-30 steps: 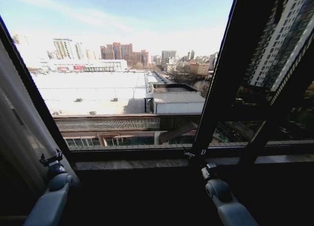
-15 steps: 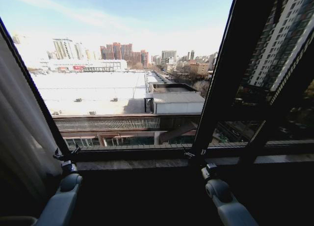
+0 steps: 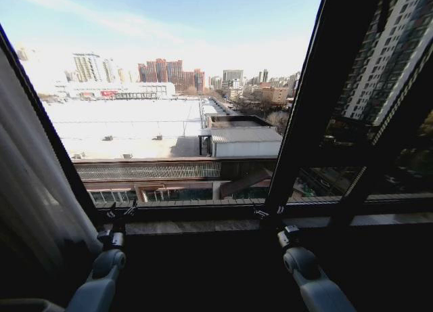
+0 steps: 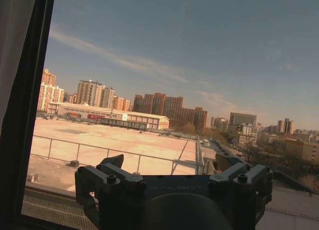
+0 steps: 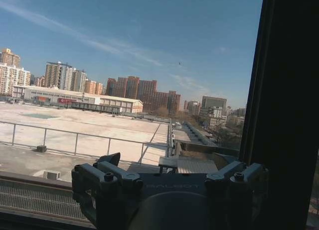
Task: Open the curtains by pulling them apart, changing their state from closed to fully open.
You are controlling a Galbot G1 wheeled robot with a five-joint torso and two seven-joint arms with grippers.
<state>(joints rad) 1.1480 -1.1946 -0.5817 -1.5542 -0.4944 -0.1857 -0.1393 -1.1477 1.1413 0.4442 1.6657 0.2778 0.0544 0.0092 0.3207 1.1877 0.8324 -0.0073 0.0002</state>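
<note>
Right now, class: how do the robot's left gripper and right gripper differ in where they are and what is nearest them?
The left gripper sits near the window's left edge, just right of the gathered curtain, not touching it; the right gripper sits at the foot of the dark frame bar, with no fabric nearby. The left gripper faces clear glass; the right faces the bar's edge. Both are open, empty, and level with the sill.

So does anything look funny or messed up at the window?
Nothing stands out. The curtain hangs bunched at the left edge, the left gripper and right gripper sit open and empty near the sill.
</note>
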